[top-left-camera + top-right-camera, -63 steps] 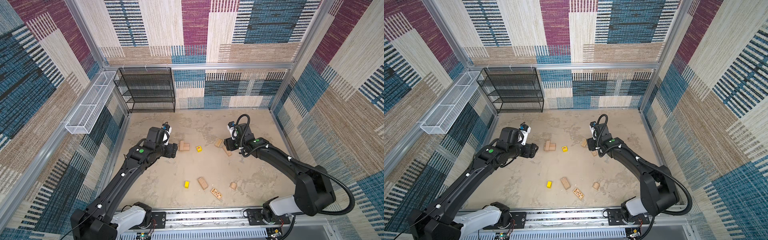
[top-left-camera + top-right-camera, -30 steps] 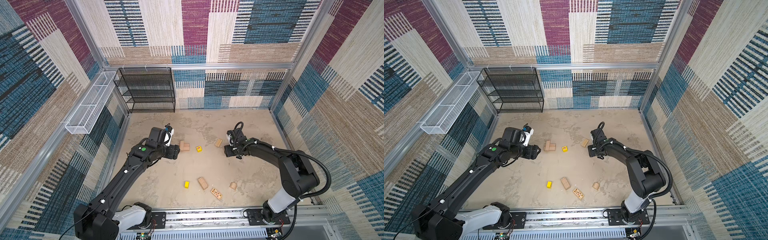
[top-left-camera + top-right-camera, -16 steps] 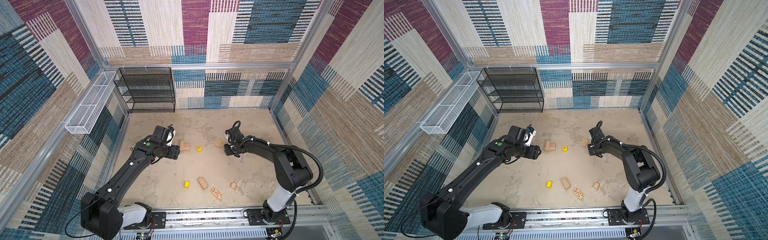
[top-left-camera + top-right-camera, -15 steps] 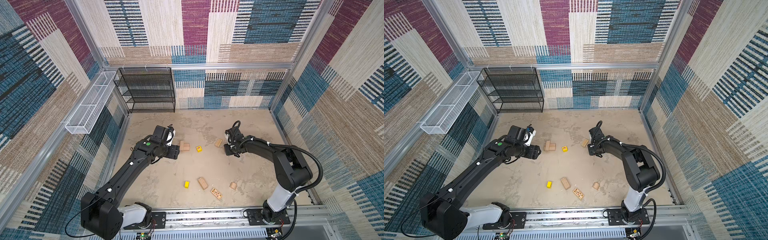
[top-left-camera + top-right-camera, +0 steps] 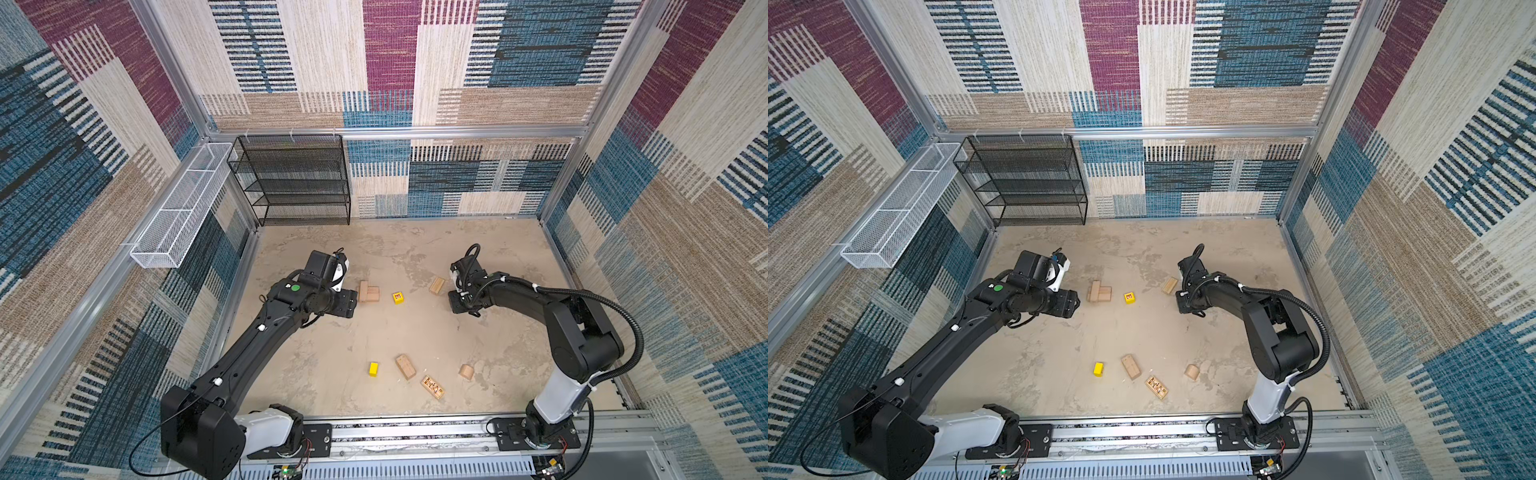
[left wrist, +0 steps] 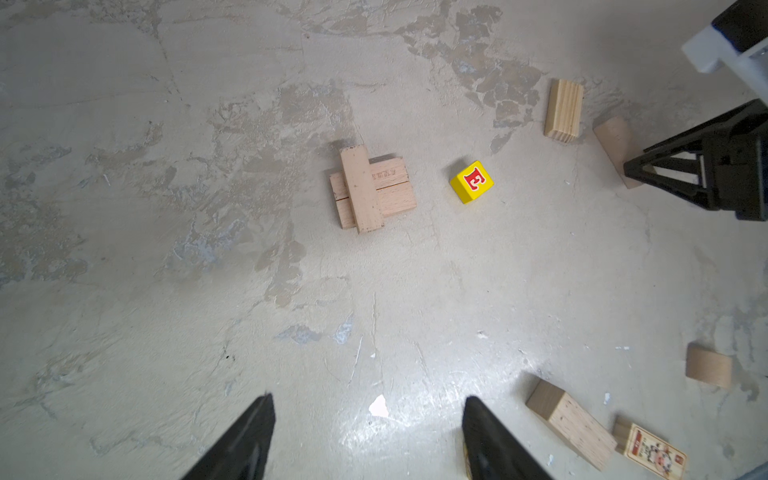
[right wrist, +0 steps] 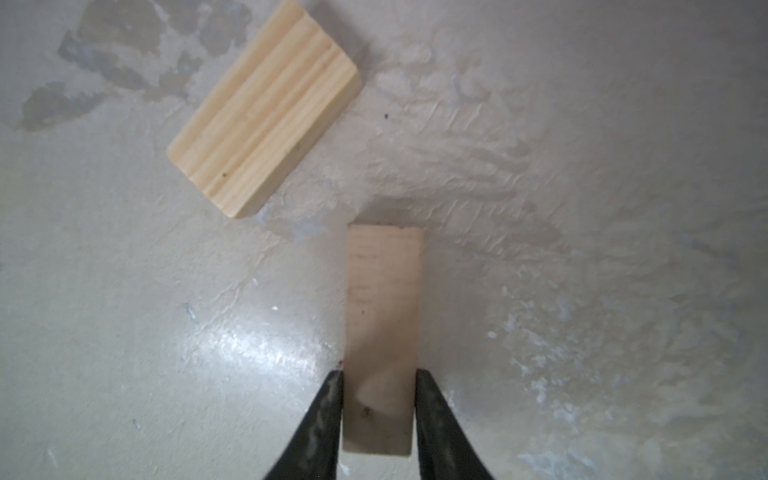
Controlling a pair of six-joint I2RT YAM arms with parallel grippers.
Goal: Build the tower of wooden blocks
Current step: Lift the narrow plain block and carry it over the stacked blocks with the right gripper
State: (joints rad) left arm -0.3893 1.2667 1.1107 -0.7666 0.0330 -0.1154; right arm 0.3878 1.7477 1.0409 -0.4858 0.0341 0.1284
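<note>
Altogether three stacked blocks (image 6: 370,189), two yellow blocks (image 5: 398,297) (image 5: 373,368)

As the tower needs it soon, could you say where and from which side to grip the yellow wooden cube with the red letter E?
Take the yellow wooden cube with the red E across two opposite side faces, straight down from above. It sits flat, bare floor all round, yet askew to the stack of tan wood blocks, so the jaws probably need turning.
</note>
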